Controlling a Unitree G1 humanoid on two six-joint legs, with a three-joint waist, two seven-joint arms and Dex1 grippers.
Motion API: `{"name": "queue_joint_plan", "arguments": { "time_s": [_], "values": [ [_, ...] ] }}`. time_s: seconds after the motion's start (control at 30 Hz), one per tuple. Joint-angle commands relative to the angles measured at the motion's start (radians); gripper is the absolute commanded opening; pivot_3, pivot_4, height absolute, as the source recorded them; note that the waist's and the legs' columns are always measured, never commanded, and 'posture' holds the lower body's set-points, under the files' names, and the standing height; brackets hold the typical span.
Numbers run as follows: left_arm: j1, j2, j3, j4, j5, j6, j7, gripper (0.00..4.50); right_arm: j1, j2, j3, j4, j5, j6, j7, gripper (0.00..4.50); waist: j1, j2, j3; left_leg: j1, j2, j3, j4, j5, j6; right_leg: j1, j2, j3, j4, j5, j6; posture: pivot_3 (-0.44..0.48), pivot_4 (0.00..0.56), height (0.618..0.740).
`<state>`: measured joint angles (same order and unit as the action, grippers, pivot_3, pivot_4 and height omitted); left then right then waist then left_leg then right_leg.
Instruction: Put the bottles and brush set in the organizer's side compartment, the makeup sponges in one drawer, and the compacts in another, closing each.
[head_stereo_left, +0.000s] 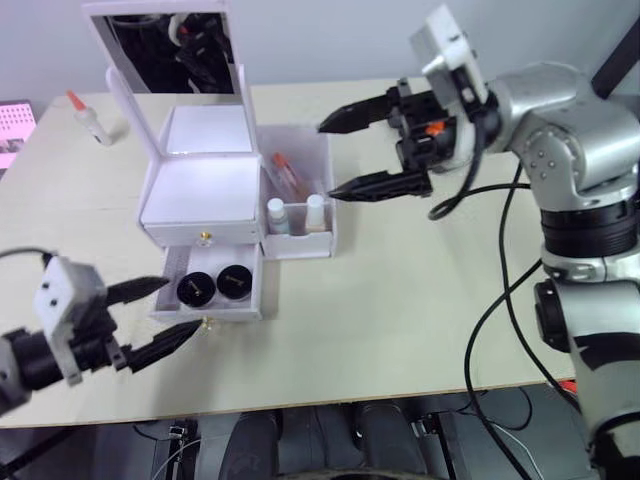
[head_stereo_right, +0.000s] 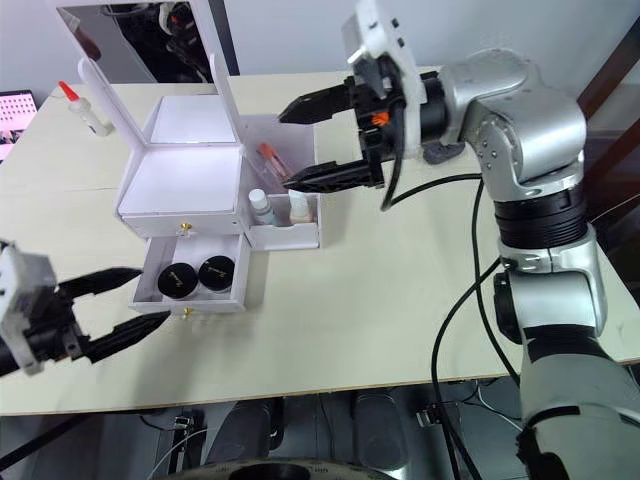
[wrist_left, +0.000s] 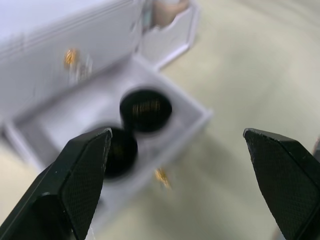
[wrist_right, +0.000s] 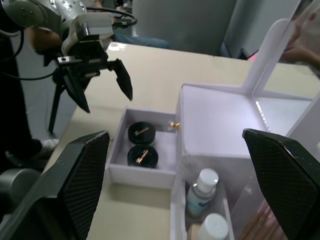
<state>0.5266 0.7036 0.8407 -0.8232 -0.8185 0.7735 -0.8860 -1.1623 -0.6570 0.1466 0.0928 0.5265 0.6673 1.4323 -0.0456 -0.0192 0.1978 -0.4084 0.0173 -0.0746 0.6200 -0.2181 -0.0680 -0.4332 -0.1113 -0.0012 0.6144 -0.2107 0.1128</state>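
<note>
Bright, even, from overhead. Soft faint shadows on the table (head_stereo_left: 400, 300). Glare off the organizer (head_stereo_left: 200, 185) top, washed to plain white. Left wrist view blurred throughout: compacts (wrist_left: 145, 110) and open drawer (wrist_left: 195, 120) smeared. Head views sharp.

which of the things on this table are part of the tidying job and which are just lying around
Part of the job:
white plastic organizer with mirror lid
two round black compacts in its open lower drawer
two white-capped bottles in the side compartment

Just lying about:
small clear bottle with red tip
pink patterned card at the table edge
</note>
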Motion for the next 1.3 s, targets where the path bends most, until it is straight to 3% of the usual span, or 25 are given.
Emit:
{"name": "queue_joint_plan", "arguments": {
  "time_s": [0.03,0.2,0.33,0.37,0.43,0.67,0.83,1.1,1.3],
  "values": [
    [0.125,-0.137,0.046,-0.089,0.027,-0.088,0.050,4.44,-0.030,-0.029,-0.013,0.014,0.018,-0.020,0.086,4.50,0.000,0.000,0.000,0.000,0.000,0.000,0.001,0.000,0.000,0.000,0.000,0.000,0.000,0.000,0.000,0.000,0.150,0.740],
    [0.301,-0.362,-0.064,-0.109,0.175,-0.259,0.101,4.44,-0.021,-0.030,0.001,0.028,-0.005,-0.040,0.124,4.50,-0.001,0.000,0.000,-0.001,0.000,0.000,0.007,-0.001,0.000,0.002,0.000,0.000,-0.001,-0.001,0.002,0.000,0.150,0.740],
    [0.337,-0.495,-0.201,-0.041,0.267,-0.376,0.149,4.44,-0.024,0.000,0.005,0.037,-0.016,-0.053,0.103,4.50,-0.008,0.001,-0.001,-0.001,0.000,0.001,0.012,-0.003,-0.004,0.002,-0.001,0.000,-0.009,-0.002,0.003,0.000,0.150,0.740],
    [0.325,-0.505,-0.223,-0.015,0.290,-0.397,0.164,4.21,-0.025,0.005,0.005,0.037,-0.018,-0.054,0.099,4.50,-0.011,0.002,-0.001,-0.002,0.000,0.000,0.011,-0.003,-0.003,0.002,-0.001,-0.002,-0.017,-0.001,0.002,0.000,0.150,0.740],
    [0.278,-0.522,-0.250,0.033,0.328,-0.443,0.211,3.62,-0.030,0.012,0.005,0.038,-0.022,-0.056,0.092,4.50,-0.020,0.002,-0.001,-0.006,0.000,0.000,0.013,-0.004,-0.003,0.006,-0.001,-0.002,-0.023,0.000,0.001,0.000,0.150,0.740],
    [0.175,-0.504,-0.349,0.180,0.434,-0.594,0.250,0.04,-0.038,0.015,0.004,0.029,-0.035,-0.053,0.062,4.50,-0.019,0.000,-0.002,-0.012,-0.002,0.005,0.015,-0.003,0.002,0.002,-0.004,0.000,-0.019,0.010,-0.011,0.000,0.150,0.740],
    [0.072,-0.466,-0.420,0.250,0.469,-0.622,0.275,0.04,-0.037,0.013,-0.003,0.002,-0.026,-0.038,0.034,4.50,0.004,0.000,-0.002,-0.010,0.000,0.002,0.010,-0.003,0.003,-0.008,-0.001,0.000,-0.001,0.006,0.000,0.000,0.150,0.740],
    [-0.079,-0.392,-0.428,0.352,0.477,-0.630,0.318,0.04,-0.034,-0.003,-0.008,-0.016,-0.026,-0.024,0.007,4.50,0.003,0.000,-0.001,-0.002,0.000,0.002,0.012,-0.003,0.003,-0.002,0.000,0.000,0.000,0.005,0.001,0.000,0.150,0.740],
    [-0.182,-0.358,-0.443,0.338,0.431,-0.573,0.344,0.04,-0.029,-0.013,-0.009,-0.026,-0.029,-0.012,-0.007,4.50,0.003,0.000,-0.002,-0.001,0.000,0.002,0.013,-0.003,0.003,0.001,-0.001,0.000,-0.001,0.005,0.001,0.000,0.150,0.740]
  ]
}}
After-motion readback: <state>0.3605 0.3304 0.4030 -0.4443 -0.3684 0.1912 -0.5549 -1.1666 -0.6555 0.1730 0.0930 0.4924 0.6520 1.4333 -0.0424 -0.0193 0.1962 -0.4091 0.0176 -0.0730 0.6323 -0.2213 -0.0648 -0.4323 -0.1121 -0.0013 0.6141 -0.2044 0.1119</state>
